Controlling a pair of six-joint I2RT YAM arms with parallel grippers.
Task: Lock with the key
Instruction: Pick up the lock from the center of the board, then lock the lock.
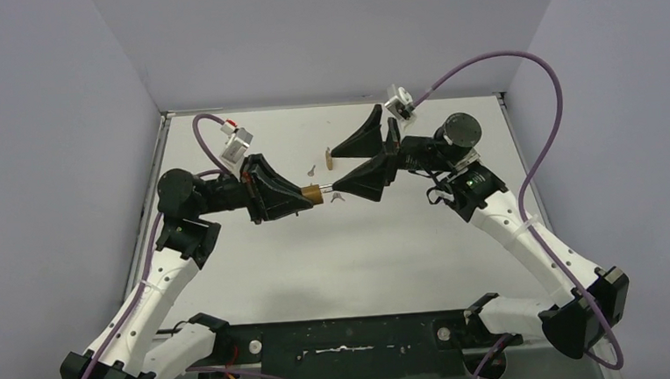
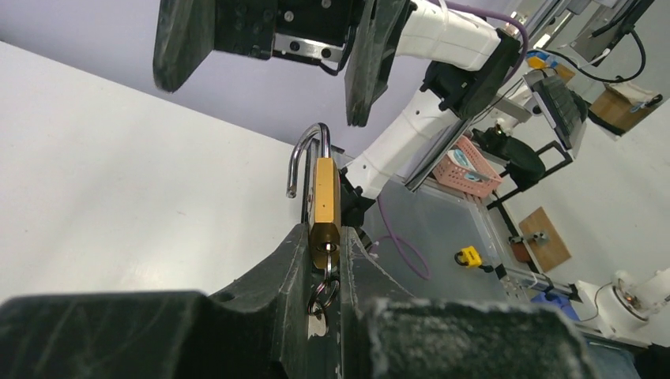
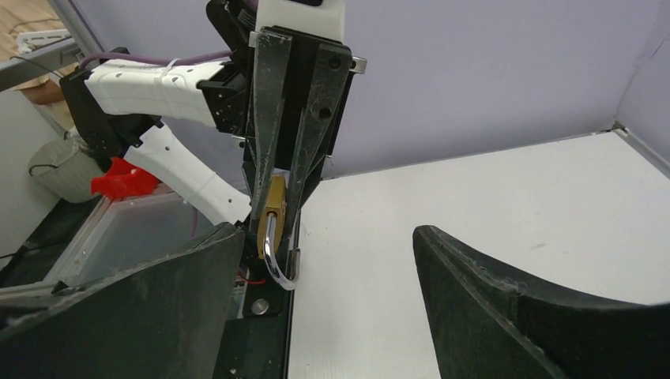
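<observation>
While we are clamping a brass padlock [image 2: 324,201], its shackle [image 2: 304,154] standing open, in our left gripper [image 1: 299,194], we are closing our right gripper [image 1: 335,170], still wide open and empty.

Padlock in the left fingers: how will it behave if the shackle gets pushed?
Probably rigid and dense: the padlock looks brass-bodied with a steel shackle. The open shackle may swivel rather than seat if pushed off-axis. Pinched only at its lower end, the smooth body could slip or pivot.

The white table [image 1: 362,258] carries a key [image 1: 311,169] and a tan piece [image 1: 328,159] nearby.
</observation>
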